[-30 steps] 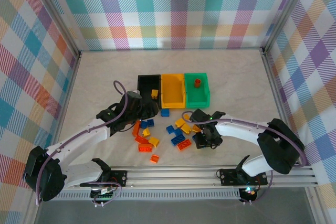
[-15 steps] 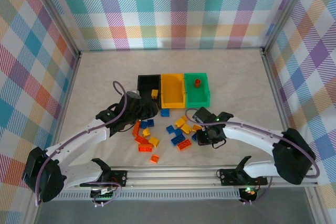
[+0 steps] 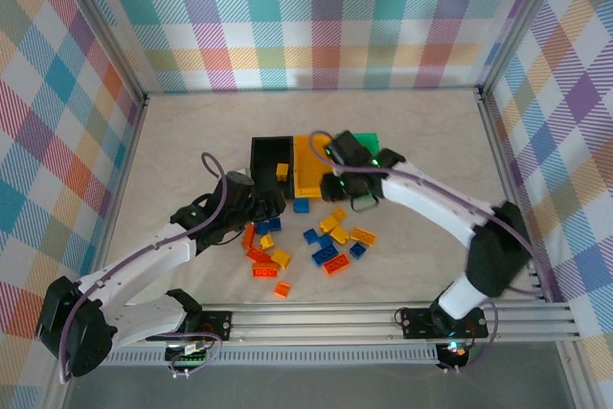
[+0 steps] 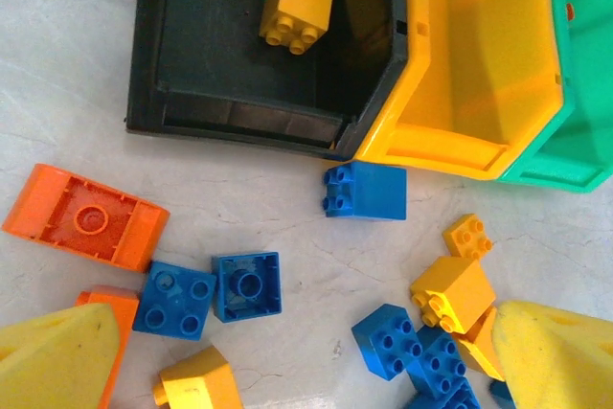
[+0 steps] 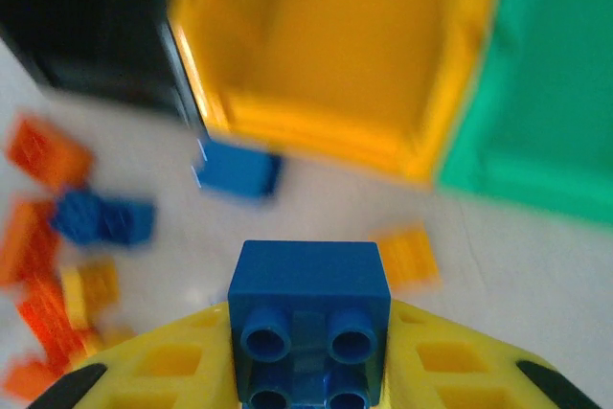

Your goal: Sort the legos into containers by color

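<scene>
Right gripper (image 5: 306,352) is clamping a blue lego (image 5: 308,284) near the yellow container (image 5: 316,141); left gripper (image 4: 306,361) is hanging wide open above loose legos (image 4: 247,284) by black container (image 4: 249,124).

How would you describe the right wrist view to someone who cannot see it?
The right gripper holds a blue lego brick facing a yellow bin, a black bin at left, a green bin at right. Blurred loose bricks lie on the table.

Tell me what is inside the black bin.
One yellow brick lies inside the black bin, its studs facing the near wall. The bin's far end is cut off in the left wrist view, so that part cannot be checked there.
</scene>
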`<state>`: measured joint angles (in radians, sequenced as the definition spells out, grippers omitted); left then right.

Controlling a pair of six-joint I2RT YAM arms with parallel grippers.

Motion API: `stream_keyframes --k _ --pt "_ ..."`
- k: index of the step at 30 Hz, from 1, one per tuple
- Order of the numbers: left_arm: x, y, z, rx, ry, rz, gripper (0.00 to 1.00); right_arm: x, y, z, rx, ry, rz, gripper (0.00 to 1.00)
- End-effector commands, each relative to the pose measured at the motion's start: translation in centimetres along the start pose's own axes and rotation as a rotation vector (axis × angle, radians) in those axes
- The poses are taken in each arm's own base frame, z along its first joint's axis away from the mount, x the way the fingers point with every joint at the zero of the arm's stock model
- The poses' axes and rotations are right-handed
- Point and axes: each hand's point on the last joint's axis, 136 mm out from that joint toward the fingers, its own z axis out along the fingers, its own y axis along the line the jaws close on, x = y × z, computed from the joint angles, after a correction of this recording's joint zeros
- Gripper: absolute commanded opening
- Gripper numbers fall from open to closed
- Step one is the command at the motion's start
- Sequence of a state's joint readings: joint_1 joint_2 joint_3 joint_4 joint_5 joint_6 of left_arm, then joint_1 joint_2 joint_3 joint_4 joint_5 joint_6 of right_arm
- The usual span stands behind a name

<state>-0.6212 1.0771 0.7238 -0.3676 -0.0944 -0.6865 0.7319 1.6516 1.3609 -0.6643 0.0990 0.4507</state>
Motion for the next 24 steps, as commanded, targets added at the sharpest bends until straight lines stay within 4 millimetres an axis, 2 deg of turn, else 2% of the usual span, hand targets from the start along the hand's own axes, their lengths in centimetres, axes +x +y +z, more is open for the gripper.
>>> stream_keyframes --k 1,3,7,11,15,20,22,24 --pt "0.5 1.1 -0.4 -0.026 0.011 -0.023 1.0 -4.1 1.1 3.5 -0.013 -0.011 -0.015 0.33" --pt "0.7 1.4 -0.6 -0.029 0.013 -0.024 1.0 -5.5 0.7 5.6 0.022 0.009 -0.004 0.33" --pt "1.0 1.7 -1.0 -0.024 0.011 -0.027 1.0 -6.8 -0.4 8.8 0.078 0.038 0.014 0.35" --pt "1.1 1.9 -1.2 -0.026 0.012 -0.021 1.0 -7.5 -0.6 9.8 0.089 0.044 0.019 0.45" --pt "0.9 1.8 -1.4 -0.027 0.008 -0.009 1.0 -8.2 -0.2 8.9 0.074 0.016 0.018 0.56" --pt "0.7 1.5 -1.5 -0.012 0.003 -0.005 1.0 -8.8 0.3 5.4 0.035 -0.048 0.023 0.62" --pt "0.5 1.2 -1.7 0.0 -0.001 0.0 1.0 -8.2 0.7 3.8 0.002 -0.07 0.026 0.64" --pt "0.4 1.0 -1.8 0.007 -0.003 0.005 1.0 -6.9 0.7 2.3 -0.012 -0.086 0.024 0.66"
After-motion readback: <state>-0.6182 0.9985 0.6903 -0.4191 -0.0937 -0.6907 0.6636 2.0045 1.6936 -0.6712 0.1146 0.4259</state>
